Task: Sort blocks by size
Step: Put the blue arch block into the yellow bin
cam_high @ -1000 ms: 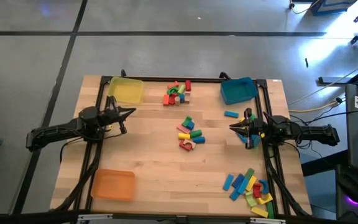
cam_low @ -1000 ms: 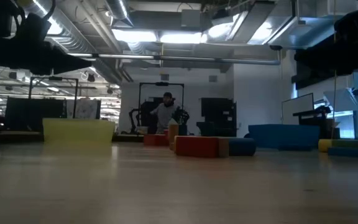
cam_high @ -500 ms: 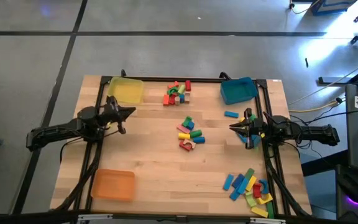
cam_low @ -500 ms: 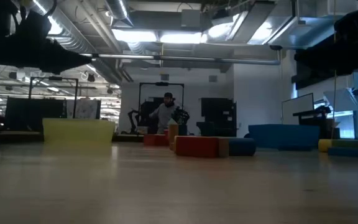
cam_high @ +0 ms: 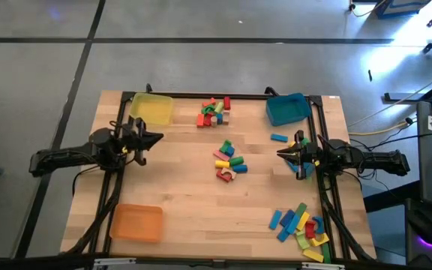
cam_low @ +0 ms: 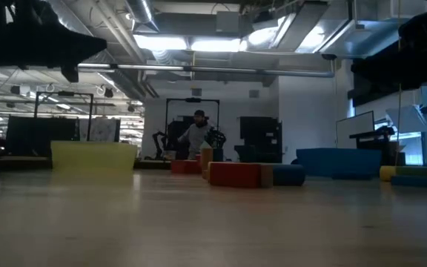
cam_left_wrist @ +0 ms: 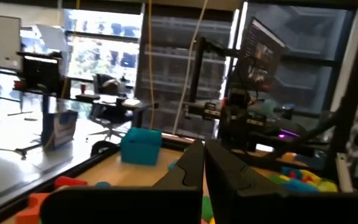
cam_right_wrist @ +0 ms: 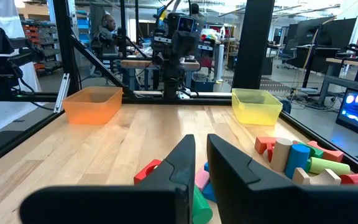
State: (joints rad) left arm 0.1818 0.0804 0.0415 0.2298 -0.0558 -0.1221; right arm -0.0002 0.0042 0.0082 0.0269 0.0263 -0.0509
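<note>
The right gripper (cam_high: pixel 280 154) hangs over the right side of the table (cam_high: pixel 178 202), its fingers nearly together with a thin gap and nothing between them. It points toward the middle cluster of blocks (cam_high: pixel 229 160), which lies near its tips but apart from them; in the right wrist view a red arch (cam_right_wrist: pixel 146 171) and pink and green pieces sit just past the fingers. A lone blue block (cam_high: pixel 278 138) lies beside this gripper, toward the blue tray (cam_high: pixel 287 109). Another heap of blocks (cam_high: pixel 301 227), mostly blue and yellow, sits at the near right corner.

The left gripper (cam_high: pixel 160 137) is pinched shut and empty, over the left side just beside the yellow tray (cam_high: pixel 152 109), well apart from every block. A third group of blocks (cam_high: pixel 213 111) lies at the far edge between the yellow and blue trays. The orange tray (cam_high: pixel 136 223) sits at the near left.
</note>
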